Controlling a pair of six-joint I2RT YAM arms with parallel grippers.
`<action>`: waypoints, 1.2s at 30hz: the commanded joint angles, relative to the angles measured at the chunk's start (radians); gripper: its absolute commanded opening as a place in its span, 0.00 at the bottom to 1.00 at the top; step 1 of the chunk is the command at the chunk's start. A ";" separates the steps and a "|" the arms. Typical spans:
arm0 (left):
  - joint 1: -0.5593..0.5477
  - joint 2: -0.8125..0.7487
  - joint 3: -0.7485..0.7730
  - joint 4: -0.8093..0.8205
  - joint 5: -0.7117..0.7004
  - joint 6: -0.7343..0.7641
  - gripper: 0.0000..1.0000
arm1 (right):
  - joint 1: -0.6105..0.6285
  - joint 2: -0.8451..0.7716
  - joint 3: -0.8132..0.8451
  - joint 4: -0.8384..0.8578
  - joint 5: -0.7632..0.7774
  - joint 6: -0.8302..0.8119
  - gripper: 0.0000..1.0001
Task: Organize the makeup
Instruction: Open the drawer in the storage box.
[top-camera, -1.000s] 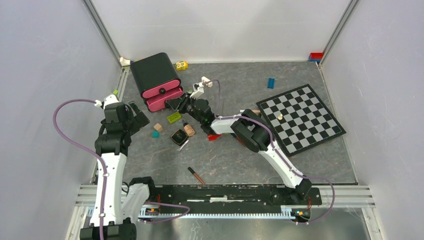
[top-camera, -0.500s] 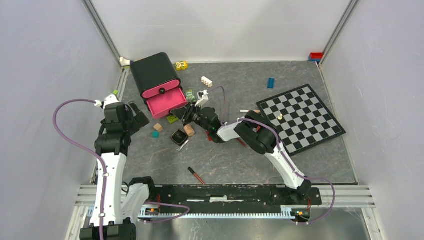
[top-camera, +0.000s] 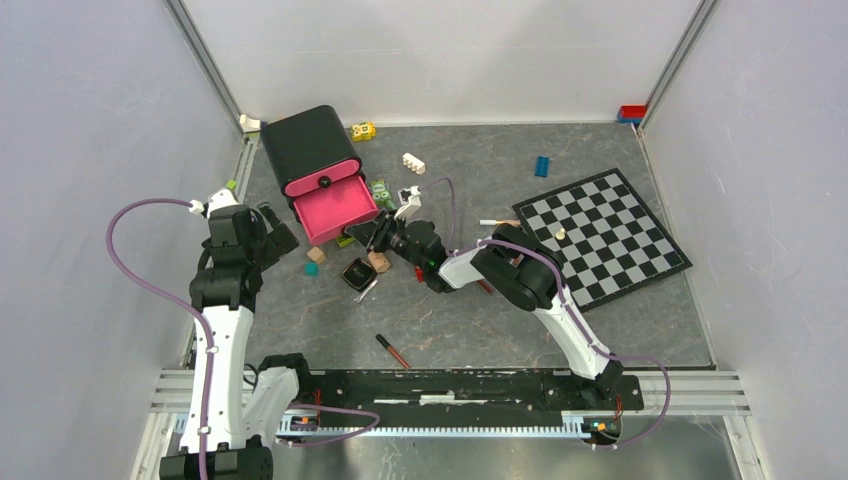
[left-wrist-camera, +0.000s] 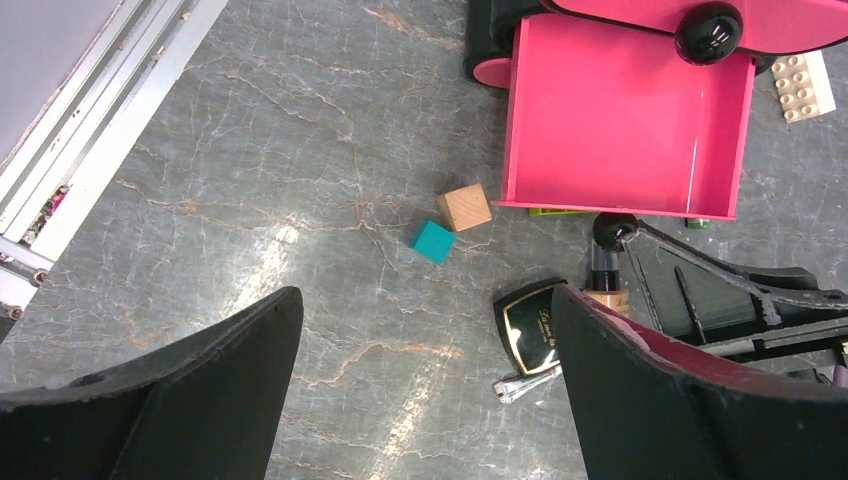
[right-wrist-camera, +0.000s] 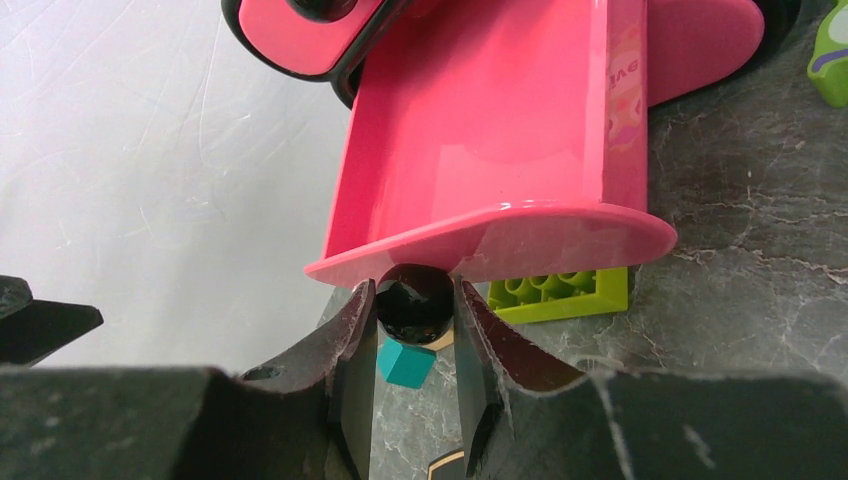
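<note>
Makeup compact (left-wrist-camera: 535, 325) lies near the open pink drawer (right-wrist-camera: 480, 130); right tool (right-wrist-camera: 414, 312) pinches its black knob (right-wrist-camera: 411, 295), left tool (left-wrist-camera: 425, 305) spread.

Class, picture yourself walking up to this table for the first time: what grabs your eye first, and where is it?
The bright pink drawer stands open from the black box at the far left of the table, with the right gripper shut on its black knob. A black-and-white checkerboard lies on the right, and a square black compact lies just in front of the drawer.
</note>
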 joint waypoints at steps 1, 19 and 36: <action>0.001 -0.004 0.003 0.034 0.011 0.016 1.00 | 0.005 -0.060 -0.027 0.031 0.017 -0.014 0.26; 0.001 -0.005 0.003 0.035 0.011 0.016 1.00 | 0.021 -0.088 -0.062 0.026 0.022 -0.055 0.39; 0.001 -0.004 0.003 0.034 0.011 0.014 1.00 | 0.018 -0.202 -0.155 -0.018 0.021 -0.192 0.57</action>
